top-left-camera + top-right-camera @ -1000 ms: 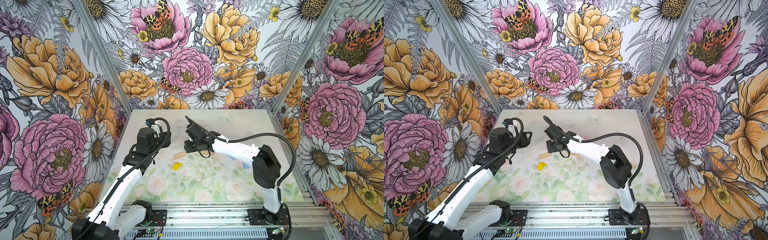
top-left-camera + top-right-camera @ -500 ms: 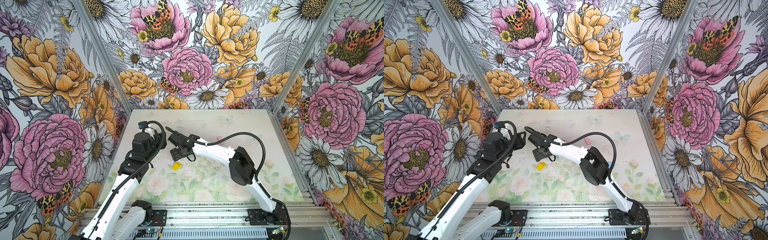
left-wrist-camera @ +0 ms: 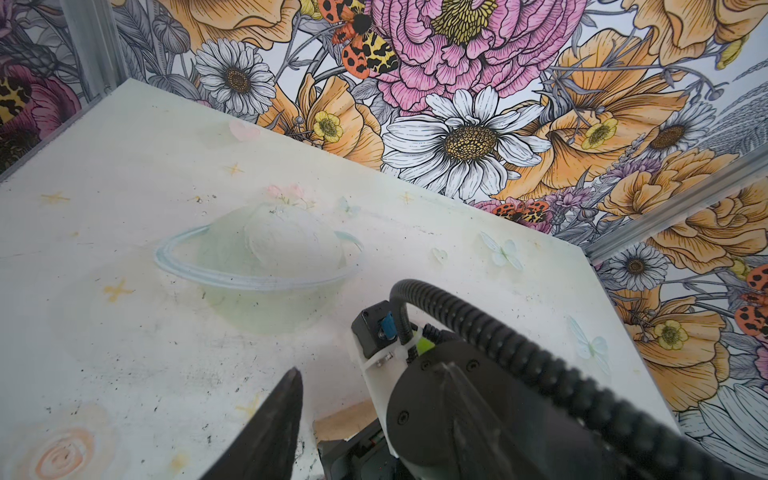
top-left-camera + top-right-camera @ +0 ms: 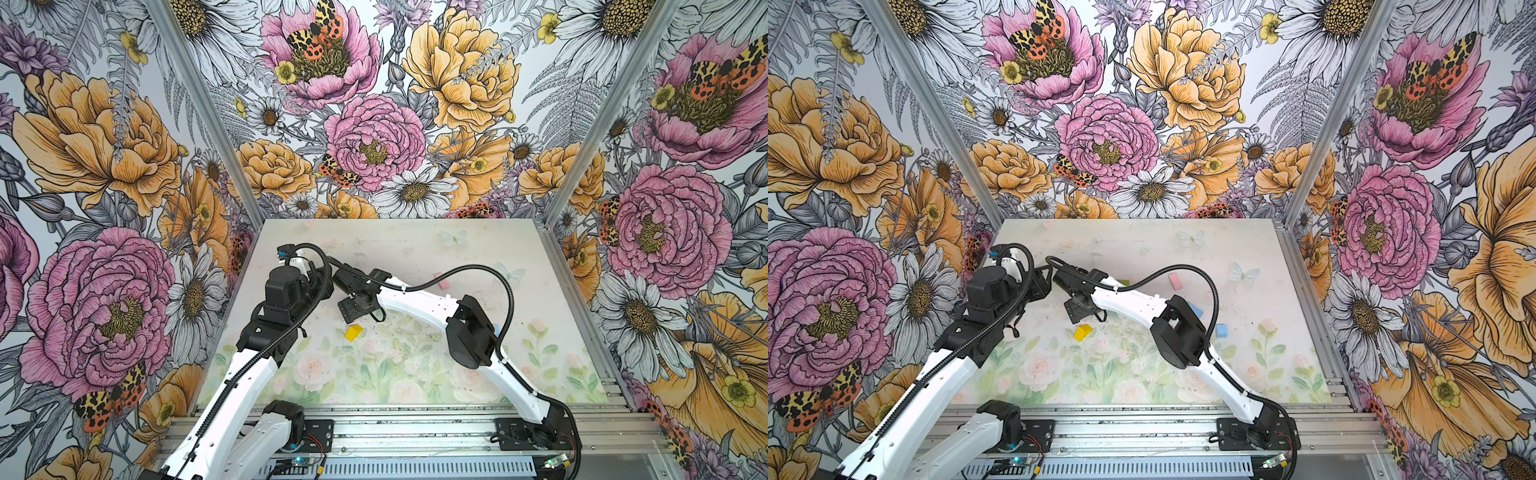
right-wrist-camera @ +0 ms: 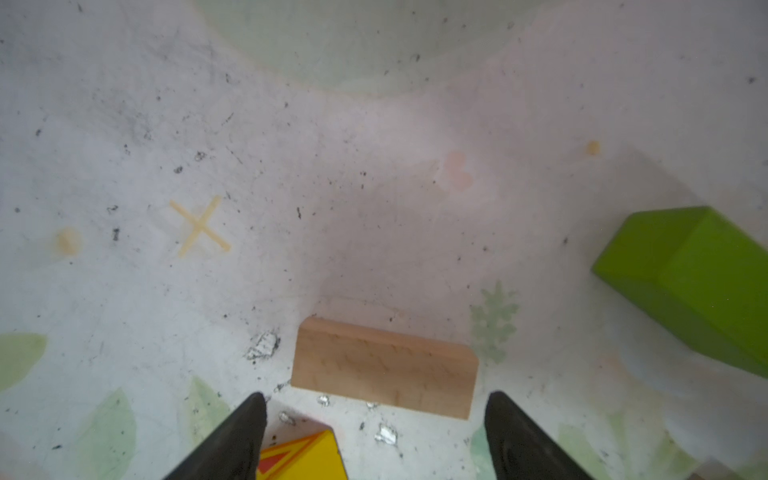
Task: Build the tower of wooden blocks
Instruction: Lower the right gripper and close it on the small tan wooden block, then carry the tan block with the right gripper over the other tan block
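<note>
Right tool (image 5: 376, 401) is spread wide over a tan plank (image 5: 384, 368) lying on the bench (image 5: 291, 166), yellow block (image 5: 307, 455) just beside it, can't tell whether the left tool (image 3: 372, 372) is apart.

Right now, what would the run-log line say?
stacked: nothing seen | right gripper: open over tan plank | left gripper: state unclear | yellow roof piece, green brick: lying loose
</note>
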Robot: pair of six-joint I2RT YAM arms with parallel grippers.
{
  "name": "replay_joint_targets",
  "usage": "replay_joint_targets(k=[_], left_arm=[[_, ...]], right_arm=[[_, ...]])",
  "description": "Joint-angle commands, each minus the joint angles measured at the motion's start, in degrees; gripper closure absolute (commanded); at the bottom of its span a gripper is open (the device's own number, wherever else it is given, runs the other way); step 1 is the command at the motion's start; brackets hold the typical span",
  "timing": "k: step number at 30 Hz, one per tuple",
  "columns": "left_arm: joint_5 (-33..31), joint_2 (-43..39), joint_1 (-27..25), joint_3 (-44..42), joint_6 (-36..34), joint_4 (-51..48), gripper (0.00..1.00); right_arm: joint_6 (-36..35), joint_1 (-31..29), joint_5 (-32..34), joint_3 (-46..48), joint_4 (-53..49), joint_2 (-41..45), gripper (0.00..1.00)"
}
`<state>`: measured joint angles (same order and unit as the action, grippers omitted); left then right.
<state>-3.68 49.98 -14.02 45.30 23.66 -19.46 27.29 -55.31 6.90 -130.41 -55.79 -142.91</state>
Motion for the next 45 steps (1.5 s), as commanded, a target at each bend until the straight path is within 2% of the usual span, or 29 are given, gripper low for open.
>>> replay_joint_targets(k=[1,36,42,45], left_arm=[[-0.82,-0.31,-0.35,-0.44,-0.02,0.68,0.44],[0.17,0.56,0.22,-0.75,-0.09,1.18,0.45],[0.06,0.31,0.22,-0.84,-0.11,1.05,0.45],[-0.1,0.21,0.14,-0.84,-0.11,1.09,0.45]], right_arm=[[-0.64,0.21,0.93,-2.9,-1.29,-1.87,0.15],[0.46,1.08,0.6,-6.79,-3.1,-6.68,0.17],[0.5,1.08,0.7,-6.8,-3.39,-7.03,0.2],[0.48,1.09,1.27,-6.79,-3.7,-6.64,0.3]])
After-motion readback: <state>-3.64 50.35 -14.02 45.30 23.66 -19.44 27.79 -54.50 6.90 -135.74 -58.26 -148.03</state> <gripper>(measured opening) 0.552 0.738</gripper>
